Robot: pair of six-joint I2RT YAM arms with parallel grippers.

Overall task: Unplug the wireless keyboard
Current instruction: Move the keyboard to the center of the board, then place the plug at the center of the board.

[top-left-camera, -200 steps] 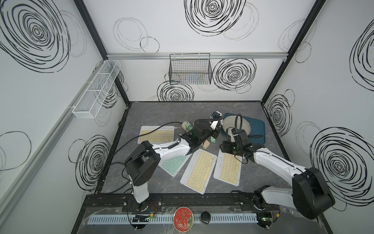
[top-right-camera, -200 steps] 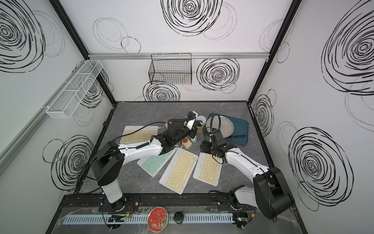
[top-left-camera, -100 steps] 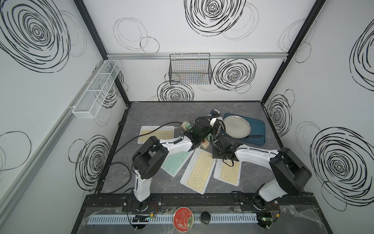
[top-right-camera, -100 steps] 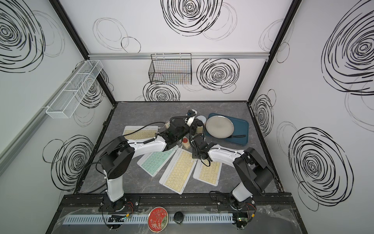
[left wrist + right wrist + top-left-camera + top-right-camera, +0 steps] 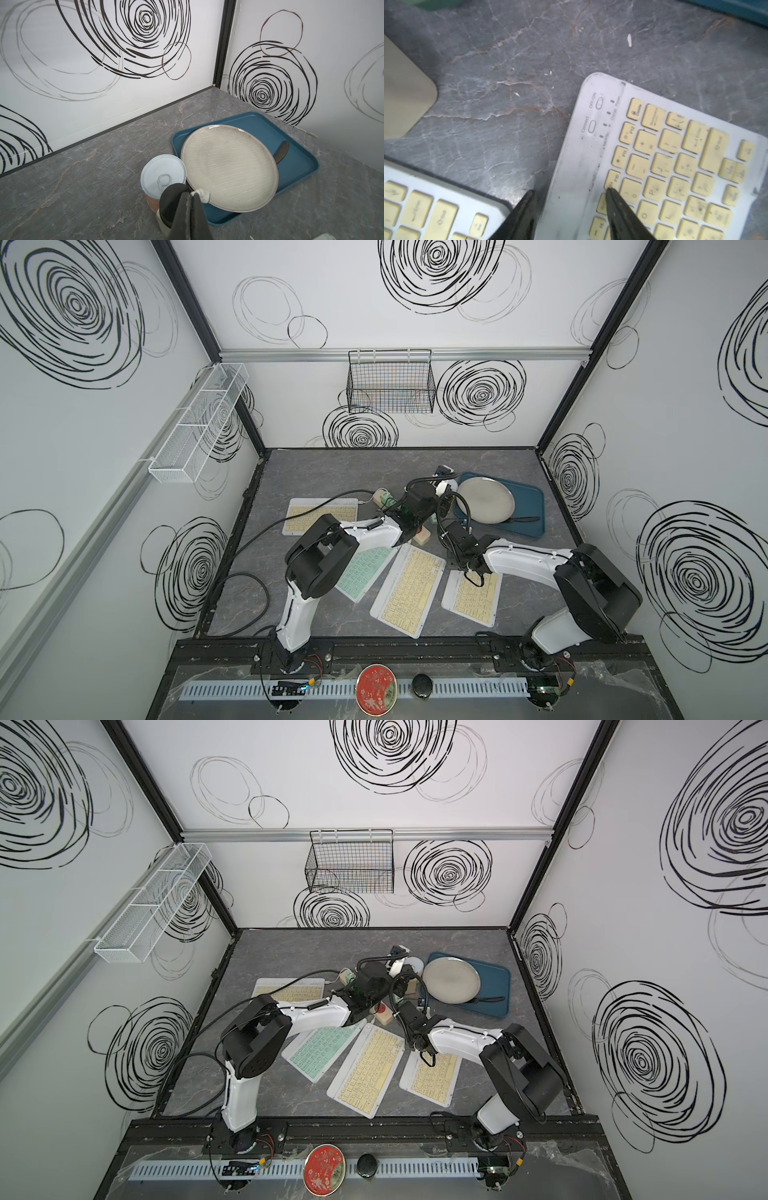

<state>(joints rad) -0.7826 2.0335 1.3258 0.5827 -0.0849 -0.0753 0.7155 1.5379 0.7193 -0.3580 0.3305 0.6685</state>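
Note:
Several wireless keyboards lie on the grey table. The small white one with yellow keys (image 5: 471,597) (image 5: 675,166) is at the right. My right gripper (image 5: 570,190) (image 5: 473,574) stands open across its top edge, one finger (image 5: 614,199) over the keys, the other beside the edge. No cable shows at that edge. My left gripper (image 5: 190,193) (image 5: 441,486) is shut, raised near the can (image 5: 163,176), with a small white plug (image 5: 202,194) pinched at its tips. The far-left keyboard (image 5: 320,516) has a thin cable running to a power strip (image 5: 384,499).
A larger yellow-keyed keyboard (image 5: 409,589) (image 5: 425,207) and a teal one (image 5: 361,572) lie between the arms. A beige power strip (image 5: 422,535) sits behind them. A blue tray (image 5: 301,166) holds a plate (image 5: 228,166) and a knife (image 5: 282,151). A black-lidded cup (image 5: 172,203) stands under the left gripper.
The right arm came down onto the small keyboard's top edge, its jaws narrowing. The left arm moved down and sideways, still shut.

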